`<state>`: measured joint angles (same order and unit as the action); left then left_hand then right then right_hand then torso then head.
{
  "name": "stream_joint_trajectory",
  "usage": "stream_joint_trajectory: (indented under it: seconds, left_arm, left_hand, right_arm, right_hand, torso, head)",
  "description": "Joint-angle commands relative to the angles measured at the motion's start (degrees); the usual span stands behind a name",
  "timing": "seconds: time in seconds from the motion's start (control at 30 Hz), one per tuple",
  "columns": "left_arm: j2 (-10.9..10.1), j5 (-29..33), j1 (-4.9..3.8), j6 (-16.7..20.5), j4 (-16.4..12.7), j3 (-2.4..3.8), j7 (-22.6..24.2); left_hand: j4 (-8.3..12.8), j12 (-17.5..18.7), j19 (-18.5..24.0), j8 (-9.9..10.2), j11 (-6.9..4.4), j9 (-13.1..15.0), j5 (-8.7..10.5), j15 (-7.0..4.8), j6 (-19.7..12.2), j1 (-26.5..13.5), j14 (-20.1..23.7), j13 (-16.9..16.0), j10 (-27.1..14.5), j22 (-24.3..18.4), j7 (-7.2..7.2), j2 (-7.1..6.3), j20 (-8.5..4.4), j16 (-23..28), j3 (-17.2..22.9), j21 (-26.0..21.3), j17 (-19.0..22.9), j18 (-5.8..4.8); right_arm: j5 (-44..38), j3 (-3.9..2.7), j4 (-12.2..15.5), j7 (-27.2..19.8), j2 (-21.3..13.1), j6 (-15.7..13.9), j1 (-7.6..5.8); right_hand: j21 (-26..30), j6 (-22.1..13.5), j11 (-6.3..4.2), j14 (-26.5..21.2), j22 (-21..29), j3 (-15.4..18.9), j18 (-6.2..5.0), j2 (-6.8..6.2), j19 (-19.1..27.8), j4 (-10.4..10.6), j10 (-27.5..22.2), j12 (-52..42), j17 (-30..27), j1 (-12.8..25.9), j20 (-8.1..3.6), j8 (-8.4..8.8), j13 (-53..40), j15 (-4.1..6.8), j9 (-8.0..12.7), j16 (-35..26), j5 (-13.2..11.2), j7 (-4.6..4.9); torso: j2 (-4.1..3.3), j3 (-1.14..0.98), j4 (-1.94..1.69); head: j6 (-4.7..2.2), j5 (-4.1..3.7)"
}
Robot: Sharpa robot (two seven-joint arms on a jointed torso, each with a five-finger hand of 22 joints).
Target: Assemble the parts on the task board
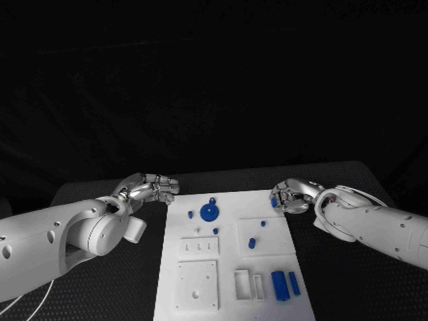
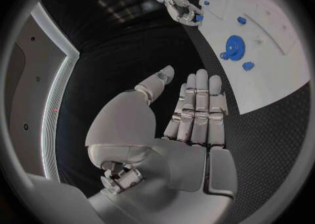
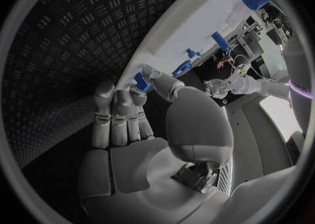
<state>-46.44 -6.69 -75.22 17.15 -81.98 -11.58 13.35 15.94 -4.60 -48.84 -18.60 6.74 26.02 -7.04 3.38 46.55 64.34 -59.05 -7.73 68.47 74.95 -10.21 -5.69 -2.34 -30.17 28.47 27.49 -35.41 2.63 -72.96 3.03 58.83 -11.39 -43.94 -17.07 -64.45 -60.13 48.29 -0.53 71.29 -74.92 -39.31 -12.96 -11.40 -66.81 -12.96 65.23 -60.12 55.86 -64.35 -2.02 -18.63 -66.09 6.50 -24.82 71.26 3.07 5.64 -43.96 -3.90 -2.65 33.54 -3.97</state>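
While your right robot hand point(image 1: 293, 197) pinches a small blue part point(image 3: 142, 81) at the task board's point(image 1: 272, 234) far edge for seating, your left robot hand point(image 2: 190, 111) waits raised and empty across the board from it.

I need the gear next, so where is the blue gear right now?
In the head view the blue gear lies at the far end of the task board, nearer the left hand.

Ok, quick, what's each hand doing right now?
Left hand: open, holding nothing.
Right hand: pinching a small blue part at the task board's edge.
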Motion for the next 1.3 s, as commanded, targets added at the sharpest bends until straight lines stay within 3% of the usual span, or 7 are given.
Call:
stream_joint_trajectory:
  seconds: [0.03,0.23,0.43,0.83,1.0,1.3]
  left_arm:
    - [0.07,-0.21,-0.04,-0.84,-0.17,0.04,0.48]
    - [0.06,-0.21,-0.04,-0.84,-0.11,0.04,0.46]
    - [0.02,-0.21,-0.04,-0.87,-0.20,0.04,0.41]
    - [-0.06,-0.24,-0.04,-0.83,-0.21,0.04,0.35]
    - [-0.08,-0.25,-0.04,-0.82,-0.22,0.04,0.34]
    - [-0.09,-0.27,-0.04,-0.81,-0.20,0.04,0.30]
  left_hand:
    - [0.02,0.38,0.48,0.26,0.35,0.08,-0.02,0.10,0.03,-0.51,0.15,-0.10,0.08,1.06,-0.26,-0.20,0.10,0.19,0.29,0.38,-0.07,1.01]
    - [0.01,0.39,0.49,0.27,0.35,0.08,-0.03,0.11,0.02,-0.52,0.15,-0.10,0.07,1.06,-0.27,-0.19,0.11,0.20,0.29,0.39,-0.08,1.01]
    - [-0.01,0.39,0.49,0.28,0.35,0.09,-0.03,0.11,0.02,-0.53,0.15,-0.10,0.07,1.06,-0.28,-0.18,0.11,0.21,0.29,0.39,-0.09,1.01]
    - [0.00,0.41,0.49,0.28,0.33,0.10,-0.04,0.11,0.01,-0.50,0.15,-0.11,0.07,1.06,-0.28,-0.16,0.10,0.22,0.32,0.40,-0.10,1.02]
    - [0.02,0.42,0.50,0.29,0.32,0.10,-0.05,0.10,0.00,-0.47,0.15,-0.11,0.05,1.06,-0.28,-0.16,0.10,0.22,0.34,0.40,-0.11,1.03]
    - [0.04,0.44,0.51,0.30,0.31,0.11,-0.07,0.10,-0.01,-0.42,0.15,-0.11,0.03,1.06,-0.28,-0.15,0.10,0.24,0.36,0.41,-0.13,1.03]
  right_arm:
    - [0.01,0.04,-0.06,0.26,0.24,0.74,0.14]
    - [0.40,0.04,-0.31,0.53,0.34,0.80,0.15]
    - [0.43,0.04,-0.25,0.59,0.64,0.75,0.27]
    - [0.43,0.04,-0.41,0.91,0.84,0.53,0.42]
    - [0.36,0.04,-0.60,1.03,0.81,0.30,0.43]
    - [0.36,0.04,-0.57,1.03,0.80,0.09,0.44]
  right_hand:
    - [-0.38,0.41,0.23,0.36,-1.08,-0.27,-2.04,0.11,0.18,0.17,0.08,-0.38,0.11,0.64,0.04,-0.35,0.08,-0.07,-0.08,0.27,-0.22,0.48]
    - [-0.52,1.86,0.60,0.54,-1.04,-0.73,-2.04,0.71,0.07,0.56,0.20,-0.54,0.20,0.97,-0.07,-1.05,0.13,-0.41,-0.35,0.36,-0.27,0.88]
    - [-0.74,4.21,1.02,0.73,-1.03,-1.22,-2.04,1.18,-0.05,0.75,0.33,-0.74,0.30,1.29,-0.17,-2.06,0.18,-0.81,-0.74,0.45,-0.27,1.30]
    - [-0.89,5.35,0.86,0.85,-1.03,-1.30,-2.04,1.35,-0.12,0.82,0.41,-0.84,0.35,1.72,-0.18,-2.43,0.26,-0.70,-0.89,0.48,-0.27,1.11]
    - [-0.92,6.22,0.61,0.88,-1.00,-1.88,-2.04,2.14,-0.10,0.76,0.44,-0.84,0.36,1.55,-0.22,-2.70,0.35,-0.47,-1.02,0.44,-0.27,0.84]
    - [-0.97,6.41,0.52,0.88,-0.98,-2.10,-2.04,2.05,-0.08,0.59,0.43,-0.84,0.38,1.70,-0.25,-2.61,0.43,-0.37,-1.01,0.39,-0.27,0.76]
  torso:
    - [-0.01,-0.02,0.06]
    - [0.01,0.00,-0.08]
    - [0.00,-0.01,0.02]
    - [0.02,0.07,-0.05]
    - [0.03,0.02,0.02]
    - [0.04,-0.02,0.01]
  head:
    - [-0.01,0.01]
    - [0.10,-0.04]
    - [0.12,0.04]
    - [0.19,0.04]
    - [0.22,0.12]
    - [0.23,0.07]
